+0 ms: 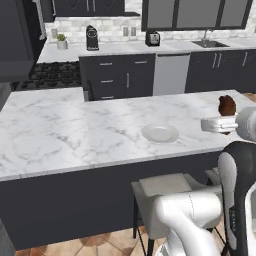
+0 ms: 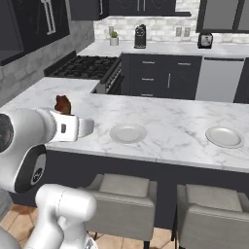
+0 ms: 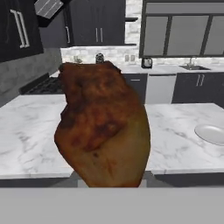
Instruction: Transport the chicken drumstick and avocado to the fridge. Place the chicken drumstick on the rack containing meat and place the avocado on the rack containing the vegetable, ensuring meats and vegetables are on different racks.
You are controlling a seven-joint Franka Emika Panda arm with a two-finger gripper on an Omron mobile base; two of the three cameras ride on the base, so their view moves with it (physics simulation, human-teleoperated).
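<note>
A chicken drumstick (image 3: 103, 127) — glossy, mottled orange-brown with darker charred patches, fat and rounded above, tapering below — sits clamped in the narrowly closed gripper (image 1: 223, 120), held in the air in front of the white, grey-veined marble bench (image 1: 75, 130) — near a round pale plate (image 1: 160, 133).

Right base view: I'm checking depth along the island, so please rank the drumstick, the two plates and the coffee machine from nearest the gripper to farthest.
1. chicken drumstick, held in the gripper
2. left plate, mid-island
3. right plate, island's right end
4. coffee machine, back counter
</note>
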